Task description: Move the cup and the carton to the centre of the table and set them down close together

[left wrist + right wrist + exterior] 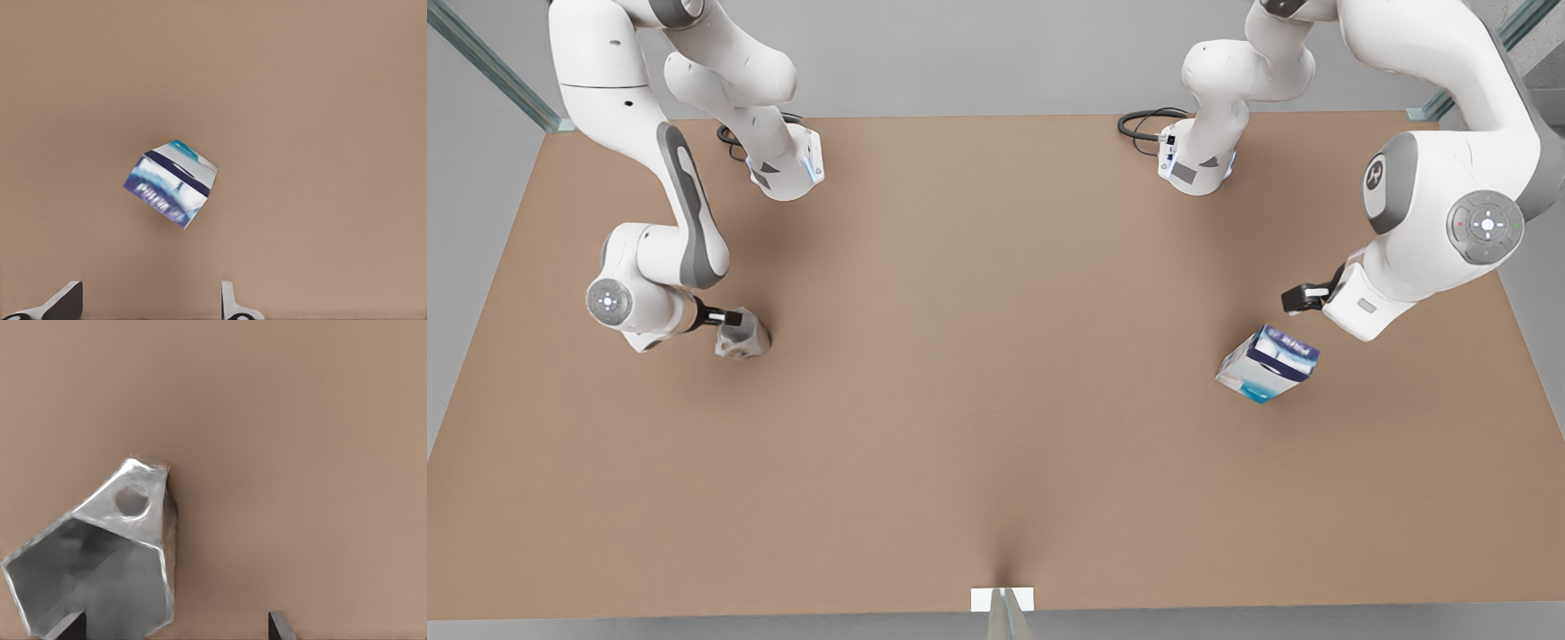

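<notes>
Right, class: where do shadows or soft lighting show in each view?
Front view: soft shadow beneath the right gripper at the cup; none clear near the left gripper by the carton. Right wrist view: cup's inside is shaded grey. Left wrist view: even light.

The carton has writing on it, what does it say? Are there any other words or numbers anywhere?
White lettering on the purple-blue edge of the carton: too blurred to read, in the left wrist view and in the front view alike.
The cup: no words or numbers on it.
The table: none.
</notes>
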### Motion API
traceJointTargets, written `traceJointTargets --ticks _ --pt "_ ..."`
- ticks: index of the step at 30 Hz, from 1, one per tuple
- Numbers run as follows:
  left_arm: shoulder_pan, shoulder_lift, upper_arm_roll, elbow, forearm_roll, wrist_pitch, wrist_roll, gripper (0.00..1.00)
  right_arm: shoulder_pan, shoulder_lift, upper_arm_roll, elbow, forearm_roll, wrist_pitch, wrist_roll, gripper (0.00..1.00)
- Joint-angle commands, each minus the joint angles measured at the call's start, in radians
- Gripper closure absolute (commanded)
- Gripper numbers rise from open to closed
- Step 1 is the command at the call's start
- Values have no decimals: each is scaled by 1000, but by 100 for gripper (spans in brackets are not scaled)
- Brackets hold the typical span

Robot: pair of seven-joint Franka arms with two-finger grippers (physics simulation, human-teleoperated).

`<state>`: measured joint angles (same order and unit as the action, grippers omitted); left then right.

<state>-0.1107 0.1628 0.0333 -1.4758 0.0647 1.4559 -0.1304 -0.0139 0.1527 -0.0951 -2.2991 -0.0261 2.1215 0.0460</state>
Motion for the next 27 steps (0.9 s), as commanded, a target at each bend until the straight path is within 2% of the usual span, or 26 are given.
traceJointTargets --ticks 1,15,16,17,18,19,21,27 --pt "-1 0 0 -1 0 1 0 0 2 1 0 -2 0 0 0 0" --pt "-7 23 -1 9 -10 11 0 0 0 82 2 7 3 38 0 0" --pt "-7 23 -1 11 -11 12 6 0 0 87 2 10 6 38 0 14" --pt "-6 24 -1 11 -6 14 12 0 0 88 2 13 17 38 0 51" --pt "-12 26 -1 11 -6 14 9 0 0 100 2 26 26 37 0 59" --pt "-12 44 -1 11 -6 15 12 0 2 113 2 33 31 37 0 65" --pt "-12 41 -1 11 -6 12 6 0 0 120 2 38 43 38 0 71" --pt "2 38 0 11 -6 7 8 0 -9 160 6 63 46 58 2 79"
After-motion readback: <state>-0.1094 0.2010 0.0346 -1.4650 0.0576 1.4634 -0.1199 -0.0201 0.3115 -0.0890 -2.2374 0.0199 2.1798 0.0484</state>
